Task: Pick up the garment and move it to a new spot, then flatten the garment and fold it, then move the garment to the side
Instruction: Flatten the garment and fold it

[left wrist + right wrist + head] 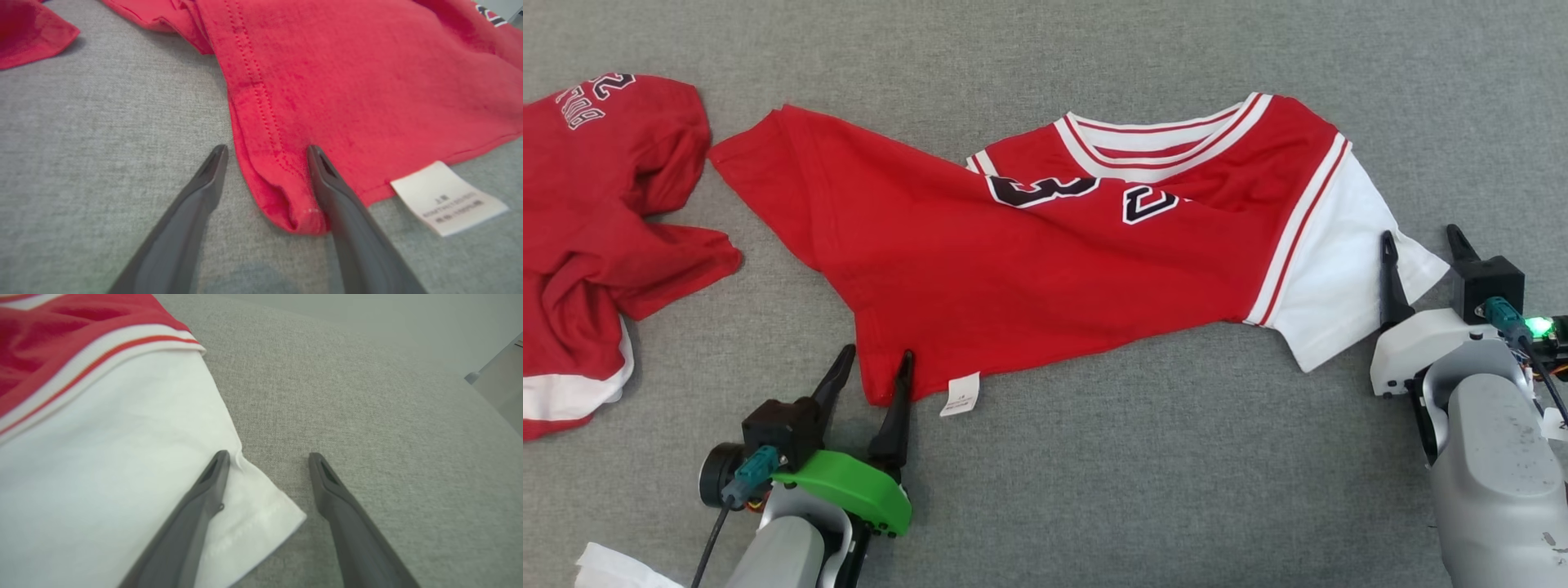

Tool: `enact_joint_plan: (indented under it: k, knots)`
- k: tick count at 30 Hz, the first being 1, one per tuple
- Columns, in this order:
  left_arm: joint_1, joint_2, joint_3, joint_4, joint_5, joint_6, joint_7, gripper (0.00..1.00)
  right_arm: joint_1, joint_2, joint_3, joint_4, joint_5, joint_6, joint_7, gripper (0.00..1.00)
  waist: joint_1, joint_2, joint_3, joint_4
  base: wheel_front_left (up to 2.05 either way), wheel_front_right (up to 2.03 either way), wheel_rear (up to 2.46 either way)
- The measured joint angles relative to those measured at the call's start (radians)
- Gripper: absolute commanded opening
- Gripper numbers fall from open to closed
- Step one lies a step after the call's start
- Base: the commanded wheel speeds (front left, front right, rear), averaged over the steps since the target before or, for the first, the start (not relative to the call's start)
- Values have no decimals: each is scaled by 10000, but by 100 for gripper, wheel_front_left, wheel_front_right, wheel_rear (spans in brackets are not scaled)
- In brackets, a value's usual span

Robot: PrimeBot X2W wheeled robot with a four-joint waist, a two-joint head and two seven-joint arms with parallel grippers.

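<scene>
A red jersey (1045, 269) with white sleeves, striped collar and black numbers lies spread and partly folded across the grey cloth surface. My left gripper (878, 359) stands open at its near hem corner (282, 192), one finger on the fabric and one on the bare surface beside it. A white care label (447, 198) sticks out just to the right. My right gripper (1421, 237) is open at the white sleeve's corner (261, 514), its left finger over the sleeve and its right finger over bare grey cloth.
A second red garment (596, 237) lies crumpled at the left edge, close to the jersey's far corner. A white cloth scrap (613, 567) shows at the bottom left. Bare grey surface (1160, 474) stretches between the two arms.
</scene>
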Motion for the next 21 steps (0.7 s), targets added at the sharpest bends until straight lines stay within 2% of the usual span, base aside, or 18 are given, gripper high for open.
enact_joint_plan:
  k: [16, 17, 18, 19, 20, 21]
  knots:
    - [356, -61, -280, 493, -96, 6, 15, 100, 775, 0, -148, 514, 274, 4, -52, 100, 1, 0, -716, -82, 0, 0, 0]
    - [343, -56, -324, 508, -98, 6, 15, 100, 755, -2, -63, 556, 293, 2, -52, 85, 0, 0, -707, -90, 0, 0, 0]
    - [317, -21, -397, 533, -98, 10, 13, 100, 720, -2, 25, 625, 316, -2, -54, 50, 0, 0, -697, -98, 0, 0, 0]
    - [266, 42, -522, 581, -98, 36, 6, 100, 668, -27, 140, 702, 359, -2, -56, 35, 0, 0, -680, -108, 0, 0, 0]
    - [218, 105, -621, 629, -98, 50, 2, 100, 619, -46, 261, 765, 370, -4, -58, 0, 0, 0, -662, -118, 0, 0, 0]
    - [166, 144, -711, 677, -98, 52, -2, 44, 578, -61, 366, 832, 393, -4, -59, 0, 0, 0, -647, -125, 0, 0, 0]
